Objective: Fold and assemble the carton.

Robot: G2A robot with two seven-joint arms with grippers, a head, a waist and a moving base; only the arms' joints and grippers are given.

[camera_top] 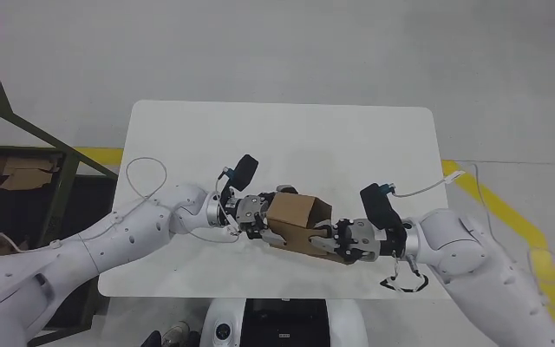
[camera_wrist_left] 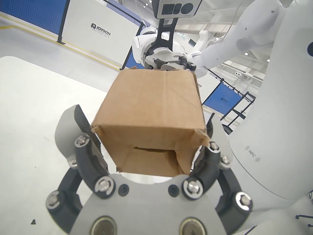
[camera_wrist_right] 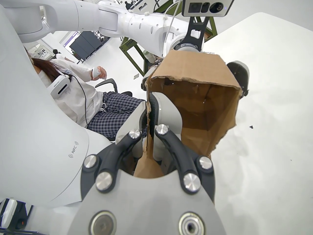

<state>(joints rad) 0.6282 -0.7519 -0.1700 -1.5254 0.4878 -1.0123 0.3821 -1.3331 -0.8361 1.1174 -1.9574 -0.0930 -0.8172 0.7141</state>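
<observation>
A brown carton (camera_top: 295, 219) is held above the front of the white table (camera_top: 347, 139) as an open tube, lying on its side between both arms. My left gripper (camera_top: 253, 221) is open around one open end across its width, the fingers (camera_wrist_left: 82, 133) spread wide beside both side walls of the carton (camera_wrist_left: 149, 103). My right gripper (camera_top: 334, 236) is at the other end, its fingers (camera_wrist_right: 161, 108) pinched on the edge of one wall of the carton (camera_wrist_right: 195, 74). That end stands open with ragged flaps. The right gripper (camera_wrist_left: 168, 63) also shows beyond the carton's far end.
A green metal frame (camera_top: 43, 165) with cardboard stands off the table's left side. A black cable loop (camera_top: 403, 279) lies near the front right edge. Small dark specks (camera_wrist_right: 251, 127) dot the tabletop. Bare table stretches behind the carton.
</observation>
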